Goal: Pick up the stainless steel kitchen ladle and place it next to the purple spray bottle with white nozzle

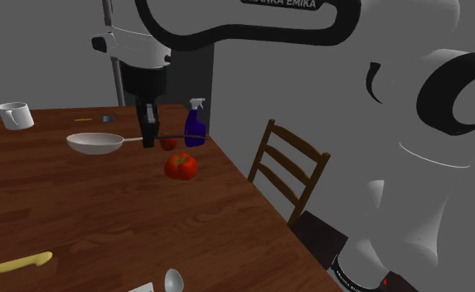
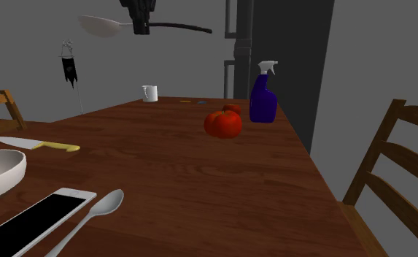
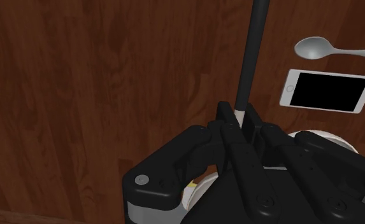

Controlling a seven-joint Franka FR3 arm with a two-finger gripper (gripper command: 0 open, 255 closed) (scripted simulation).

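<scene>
Ladle look: you see the ladle (image 1: 94, 143) as a pale, shallow bowl on a long, thin dark handle, lying about level.
Ladle place: it is in the air, well above the bench (image 1: 78, 207). Its bowl is towards the shoulder view's left and its handle tip points at the spray bottle (image 1: 196, 124).
Jaws: closed on the ladle's handle, partway along it.
Spray bottle: deep blue-purple with a white nozzle, upright near the bench's right edge, close to a red tomato (image 1: 181, 166).
Hidden from you: in the wrist view the hand covers the ladle's bowl, and the picture's edge cuts off the handle's end.
Hard to tell: a smaller red thing behind the tomato is half covered.
</scene>
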